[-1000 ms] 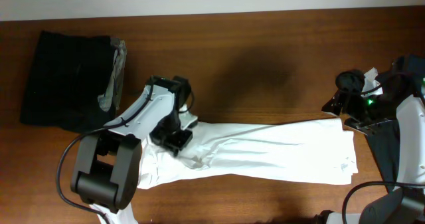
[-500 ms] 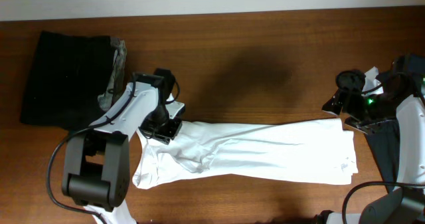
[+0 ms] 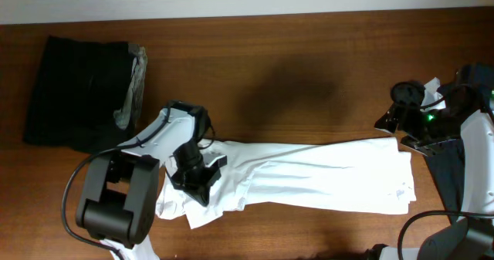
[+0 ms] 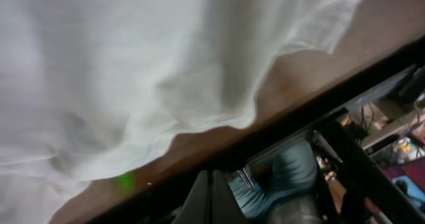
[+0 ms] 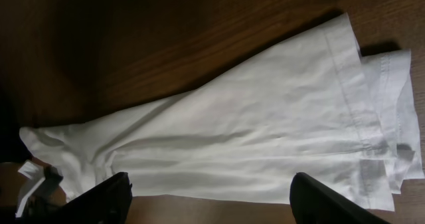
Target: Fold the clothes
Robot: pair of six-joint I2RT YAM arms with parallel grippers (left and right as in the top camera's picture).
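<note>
The clothes in work are a white T-shirt (image 3: 309,179), folded into a long band across the table front. Its left end is rumpled, with a corner pointing toward the front edge. My left gripper (image 3: 193,179) is over that left end, shut, and I see no cloth between its fingers (image 4: 212,201). White cloth (image 4: 113,71) fills the left wrist view above the table edge. My right gripper (image 3: 395,123) hovers by the shirt's far right corner, open and holding nothing. In the right wrist view its fingers (image 5: 106,197) frame the shirt (image 5: 252,137) lying flat.
A black garment (image 3: 73,90) with a grey one (image 3: 133,82) against it lies at the back left. A dark grey garment (image 3: 444,175) lies at the right edge under my right arm. The table's front edge (image 4: 292,124) runs close under the left gripper.
My left gripper swung from the shirt's upper left edge toward the front. The shirt's left end has bunched up and a corner now points forward. The right arm has not moved.
</note>
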